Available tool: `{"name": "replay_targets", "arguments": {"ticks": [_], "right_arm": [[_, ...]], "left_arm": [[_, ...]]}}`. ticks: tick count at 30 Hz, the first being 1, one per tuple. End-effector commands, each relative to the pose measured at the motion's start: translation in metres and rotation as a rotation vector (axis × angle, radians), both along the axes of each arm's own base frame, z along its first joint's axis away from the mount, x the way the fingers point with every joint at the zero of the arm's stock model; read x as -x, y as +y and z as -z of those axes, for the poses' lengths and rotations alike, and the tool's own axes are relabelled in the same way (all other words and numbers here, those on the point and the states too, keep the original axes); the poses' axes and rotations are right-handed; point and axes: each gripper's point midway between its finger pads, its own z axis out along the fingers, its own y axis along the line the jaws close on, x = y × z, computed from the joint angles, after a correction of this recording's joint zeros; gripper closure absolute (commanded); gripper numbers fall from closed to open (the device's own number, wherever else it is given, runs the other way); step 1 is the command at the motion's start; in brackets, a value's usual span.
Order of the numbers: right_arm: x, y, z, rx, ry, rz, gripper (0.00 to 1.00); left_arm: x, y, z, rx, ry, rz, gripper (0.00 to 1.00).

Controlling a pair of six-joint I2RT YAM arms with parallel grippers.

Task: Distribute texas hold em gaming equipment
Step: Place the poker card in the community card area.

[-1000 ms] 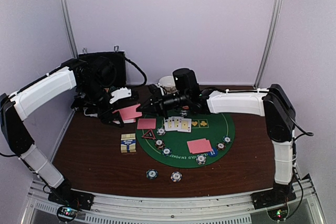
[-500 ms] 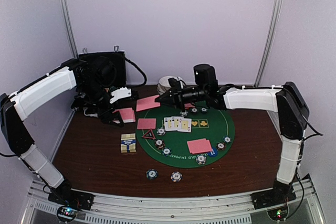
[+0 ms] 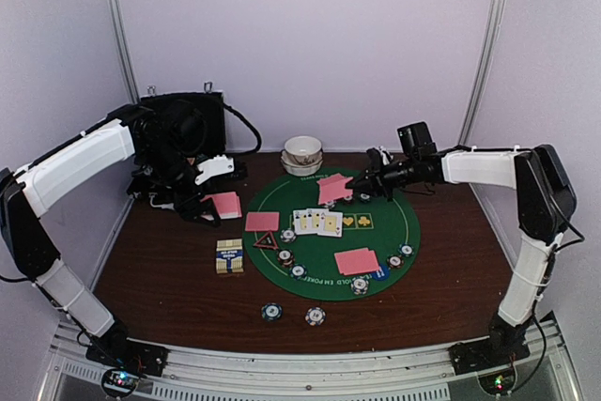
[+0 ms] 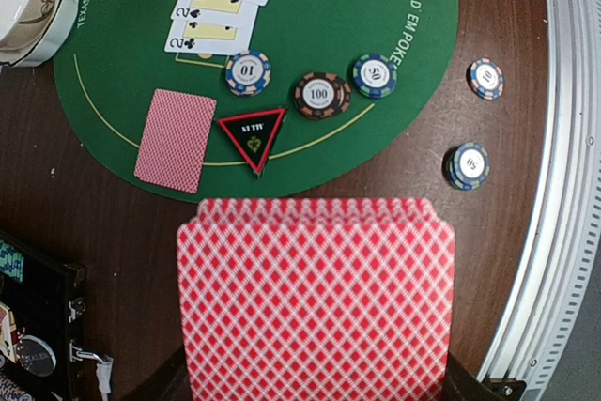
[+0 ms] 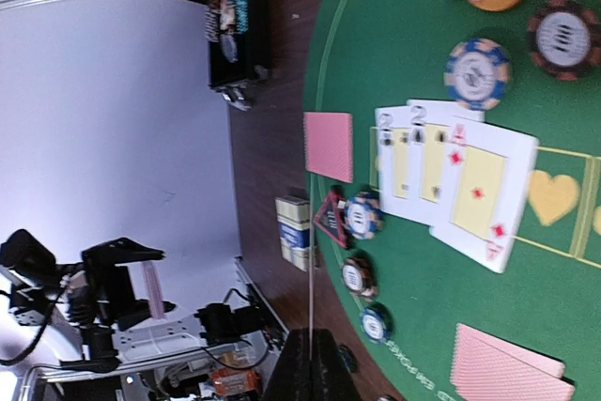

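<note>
— So, what are we holding?
— Our left gripper (image 3: 207, 206) clamps a pink-backed deck (image 4: 315, 298) left of the green mat (image 3: 394, 227); our right gripper (image 3: 360, 185) pinches one pink-backed card (image 3: 332, 188) above the mat's far part.

Left arm (image 3: 80, 161), right arm (image 3: 479, 166): white shells on long links, black joints, black motor housings. Black cable (image 3: 252, 131) loops behind left pincer (image 3: 208, 204). Right pincer (image 3: 353, 187): slim black fingers, white link behind it.
</note>
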Motion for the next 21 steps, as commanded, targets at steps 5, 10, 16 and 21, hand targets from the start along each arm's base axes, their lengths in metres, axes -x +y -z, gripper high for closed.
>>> {"name": "replay_targets", "arguments": {"ticks": [5, 10, 16, 21], "right_arm": [[-0.008, -0.053, 0.052, 0.233, -0.018, 0.007, 1.00], [-0.018, -0.054, 0.069, 0.255, -0.010, 0.005, 1.00], [-0.032, -0.056, 0.083, 0.267, -0.006, 0.017, 1.00], [-0.039, -0.056, 0.091, 0.265, 0.001, 0.017, 1.00]], "left_arm": [[-0.003, 0.000, -0.016, 0.033, -0.052, 0.000, 1.00], [-0.003, 0.000, -0.016, 0.035, -0.050, 0.000, 1.00], [-0.002, 0.001, -0.016, 0.034, -0.050, 0.000, 1.00], [-0.001, 0.000, -0.016, 0.035, -0.046, 0.002, 1.00]]}}
